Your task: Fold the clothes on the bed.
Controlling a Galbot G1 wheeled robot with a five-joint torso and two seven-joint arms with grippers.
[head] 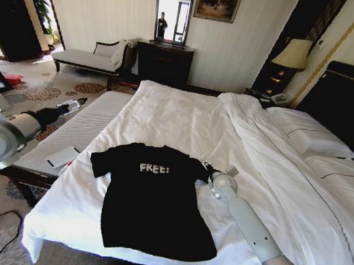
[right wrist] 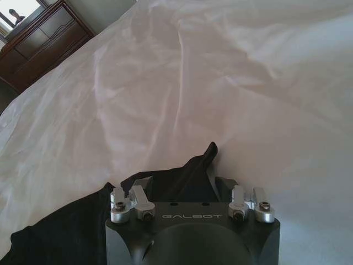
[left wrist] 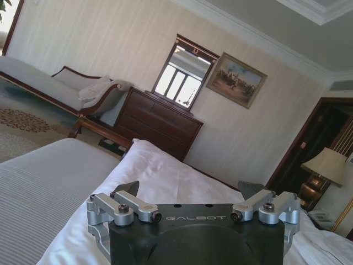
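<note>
1. T-shirt [head: 152,200], black with white "FREE!" letters, lies flat on the bed [head: 186,117], in the lower centre of the head view.
2. Right claw [head: 210,171] is at the sleeve on the right side of the shirt, touching the cloth; if it pinches the sleeve I cannot tell.
3. Left claw [head: 75,104] hangs at middle left, near the grey bench [head: 89,128] beside the bed, its fingers spread.
</note>
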